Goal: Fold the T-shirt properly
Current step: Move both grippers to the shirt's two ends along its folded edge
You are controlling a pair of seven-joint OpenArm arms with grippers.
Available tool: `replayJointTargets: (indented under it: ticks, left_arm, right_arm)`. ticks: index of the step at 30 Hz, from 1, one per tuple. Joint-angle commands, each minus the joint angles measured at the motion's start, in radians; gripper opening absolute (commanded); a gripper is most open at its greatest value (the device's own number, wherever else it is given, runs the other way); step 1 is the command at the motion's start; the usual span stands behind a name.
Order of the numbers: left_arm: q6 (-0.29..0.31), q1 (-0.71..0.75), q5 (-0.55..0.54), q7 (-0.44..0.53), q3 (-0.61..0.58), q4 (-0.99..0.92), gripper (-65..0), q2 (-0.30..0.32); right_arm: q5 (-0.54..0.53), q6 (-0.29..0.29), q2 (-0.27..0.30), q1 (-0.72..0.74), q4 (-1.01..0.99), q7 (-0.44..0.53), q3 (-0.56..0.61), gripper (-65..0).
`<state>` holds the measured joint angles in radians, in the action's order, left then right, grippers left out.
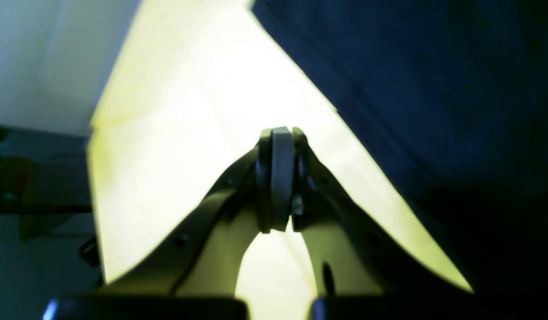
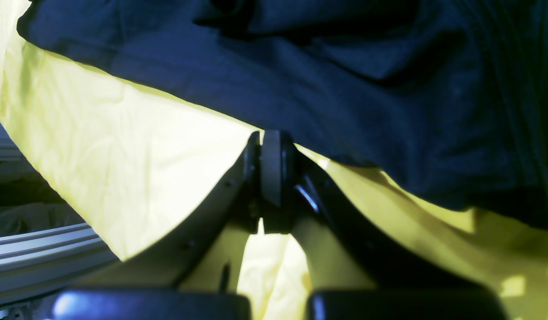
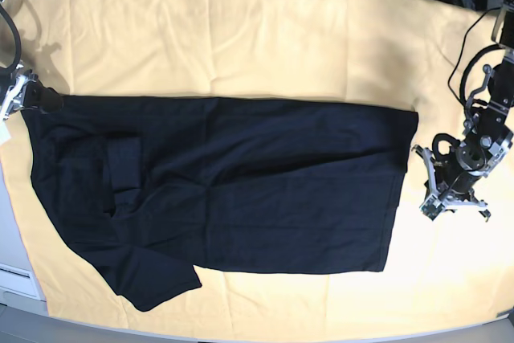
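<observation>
T-shirt lay flat on yellow cloth — ready for fold. Left gripper right of hem, right gripper at far-left corner — both pressed together, empty.

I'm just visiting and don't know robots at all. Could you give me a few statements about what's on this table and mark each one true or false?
1. The T-shirt is black and lies on a pale yellow cloth. True.
2. The left gripper is holding the shirt's edge. False: it is shut on nothing, beside the shirt's edge over the yellow cloth.
3. One sleeve sticks out at the near edge of the shirt. True.
4. The shirt is folded into a small neat square. False: it lies long across the cloth, with that sleeve out.
5. The right gripper is wide open. False: its jaws are shut.
</observation>
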<state>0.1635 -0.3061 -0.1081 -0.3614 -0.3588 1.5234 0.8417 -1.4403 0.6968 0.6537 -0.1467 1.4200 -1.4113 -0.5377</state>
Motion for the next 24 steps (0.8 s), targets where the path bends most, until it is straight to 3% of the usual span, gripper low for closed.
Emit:
replayJointTargets:
  ticks: [1,3,7,11,16,19,21,24]
  left_arm:
    - [-0.027,-0.033,0.002,0.008,0.013,0.014,-65.0,0.020]
    - [0.017,-0.052,-0.039,-0.050,0.013,0.030,-65.0,0.020]
    - [0.326,-0.057,-0.182,-0.193,0.013,0.090,-65.0,0.021]
    - [0.535,-0.024,-0.274,-0.220,0.013,0.126,-65.0,0.034]
    - [0.535,0.016,-0.320,-0.223,0.013,0.137,-65.0,0.040]
    - [0.535,0.028,-0.316,-0.223,0.013,0.137,-65.0,0.047]
    - [0.535,0.037,-0.316,-0.224,0.013,0.137,-51.4,0.056]
    - [0.535,0.048,-0.323,-0.242,0.013,0.137,-27.9,0.073]
  right_arm:
    - [-0.030,0.001,0.028,0.011,0.014,0.024,-0.009,-65.0]
    - [-0.030,0.001,0.028,0.011,0.014,0.043,-0.009,-65.0]
    - [-0.030,0.001,0.028,0.012,0.035,0.076,-0.008,-65.0]
    - [0.021,0.001,0.027,0.011,0.111,0.075,0.004,-65.0]
    - [0.230,0.001,0.026,0.010,0.137,0.116,0.028,-64.1]
    - [0.296,0.001,0.026,0.008,0.137,0.152,0.063,-48.2]
    - [0.317,0.001,0.026,0.008,0.137,0.151,0.097,-41.1]
    - [0.322,0.001,0.026,0.009,0.137,0.152,0.149,-40.6]
